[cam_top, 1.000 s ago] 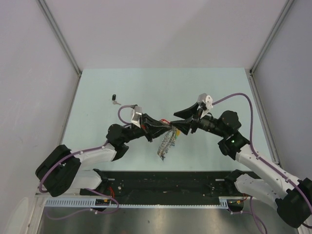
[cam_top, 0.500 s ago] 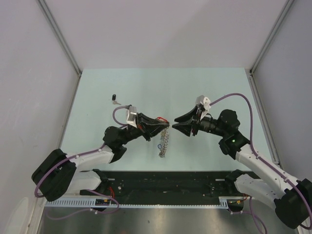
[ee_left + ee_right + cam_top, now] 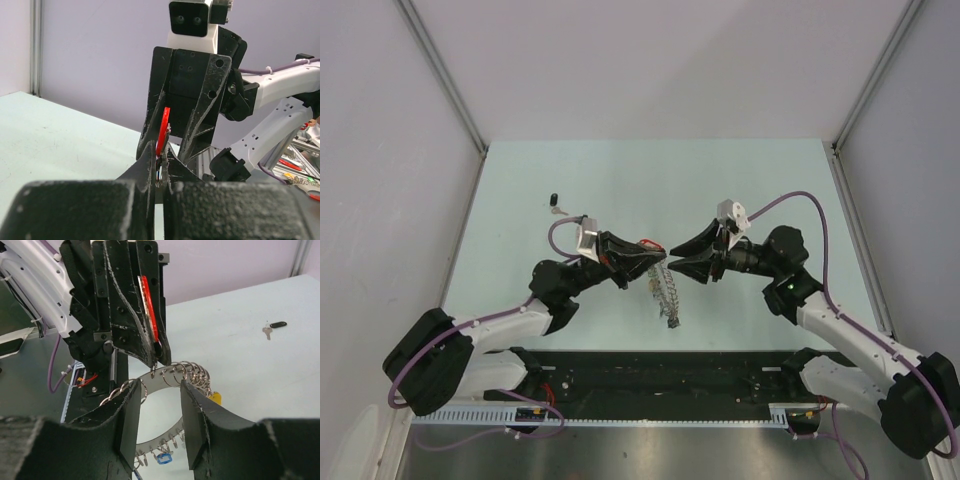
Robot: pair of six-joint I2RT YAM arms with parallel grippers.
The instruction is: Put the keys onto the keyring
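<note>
My left gripper (image 3: pixel 658 256) is shut on a red-headed key (image 3: pixel 162 131), which stands edge-on between its jaws (image 3: pixel 149 310). The keyring (image 3: pixel 666 295), a silver band (image 3: pixel 160 378) strung with small split rings and keys, hangs in the air just under the left fingertips. A yellow key head (image 3: pixel 215 398) and a blue one (image 3: pixel 163 458) show on it. My right gripper (image 3: pixel 676 262) faces the left one tip to tip. Its jaws stand apart (image 3: pixel 160 385) with the ring's arc just past their tips. A black-headed key (image 3: pixel 555 203) lies alone on the table.
Pale green table (image 3: pixel 740 180), walled by white panels on three sides. A black rail (image 3: pixel 660 370) runs along the near edge between the two arm bases. The lone key lies far left of both grippers (image 3: pixel 274 326).
The right gripper has narrowed its jaws. The left gripper rose slightly. The hanging keyring has swung from slanting left to slanting right.
</note>
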